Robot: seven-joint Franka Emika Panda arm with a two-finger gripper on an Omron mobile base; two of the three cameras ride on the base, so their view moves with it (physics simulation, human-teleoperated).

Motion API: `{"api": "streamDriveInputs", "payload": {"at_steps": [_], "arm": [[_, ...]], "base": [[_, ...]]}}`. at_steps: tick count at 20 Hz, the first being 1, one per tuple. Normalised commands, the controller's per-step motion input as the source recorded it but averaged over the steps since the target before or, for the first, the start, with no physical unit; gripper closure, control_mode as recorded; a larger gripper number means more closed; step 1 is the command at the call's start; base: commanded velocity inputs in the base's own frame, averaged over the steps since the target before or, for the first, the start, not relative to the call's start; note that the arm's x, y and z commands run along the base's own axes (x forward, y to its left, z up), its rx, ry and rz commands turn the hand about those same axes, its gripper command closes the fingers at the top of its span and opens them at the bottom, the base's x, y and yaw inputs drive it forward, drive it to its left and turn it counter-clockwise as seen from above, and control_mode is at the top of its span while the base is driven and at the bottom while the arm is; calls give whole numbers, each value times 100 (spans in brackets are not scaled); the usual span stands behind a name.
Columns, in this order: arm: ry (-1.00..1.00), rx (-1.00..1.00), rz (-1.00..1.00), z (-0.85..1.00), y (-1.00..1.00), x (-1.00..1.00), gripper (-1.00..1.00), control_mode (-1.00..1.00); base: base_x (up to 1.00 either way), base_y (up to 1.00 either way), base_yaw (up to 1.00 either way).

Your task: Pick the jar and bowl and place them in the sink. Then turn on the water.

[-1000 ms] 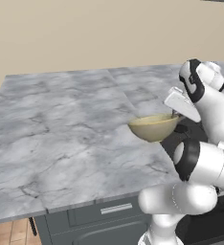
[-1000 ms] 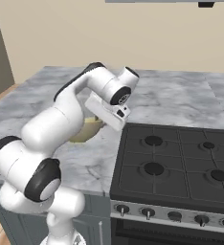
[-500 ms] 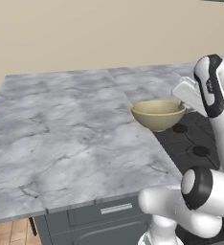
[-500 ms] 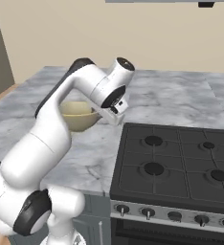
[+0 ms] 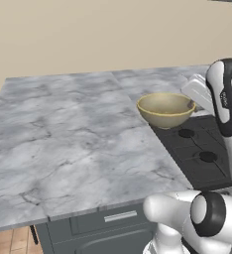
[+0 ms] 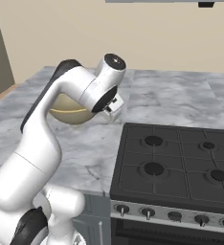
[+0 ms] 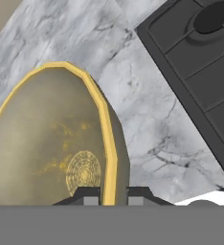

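Note:
The yellowish-tan bowl [image 5: 166,109] with its speckled olive inside hangs upright a little above the grey marble counter [image 5: 63,139], beside the stove's left edge. My gripper [image 5: 191,103] is shut on the bowl's right rim. In the hand view my gripper [image 7: 110,196] has one fingertip inside the bowl [image 7: 47,143] and one outside, with the yellow rim pinched between them. In the right base view the bowl [image 6: 68,112] shows partly behind my arm. The jar and the sink are out of view.
A black cooktop [image 6: 171,162] with several burners lies right of the bowl; its corner [image 7: 195,62] is close in the hand view. The marble counter stretches wide to the left, and its front edge [image 5: 88,208] has grey drawers below.
The arm has straightened upward and carried the bowl higher and closer to the base, toward the stove's near-left corner. The grip on the rim has stayed the same.

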Motion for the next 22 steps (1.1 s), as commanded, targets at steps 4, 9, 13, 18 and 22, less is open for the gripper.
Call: {"api": "streamDriveInputs", "payload": {"at_steps": [4, 9, 13, 18, 22], "arm": [[0, 0, 0, 25, 0, -16, 100, -100], [0, 0, 0, 6, -3, -3, 100, -100], [0, 0, 0, 0, 0, 0, 100, 100], [0, 0, 0, 0, 0, 0, 100, 100], [0, 0, 0, 0, 0, 0, 100, 100]], "base": [[0, 0, 0], [0, 0, 0], [0, -6, 0], [0, -29, -12], [-16, -78, -31]]}}
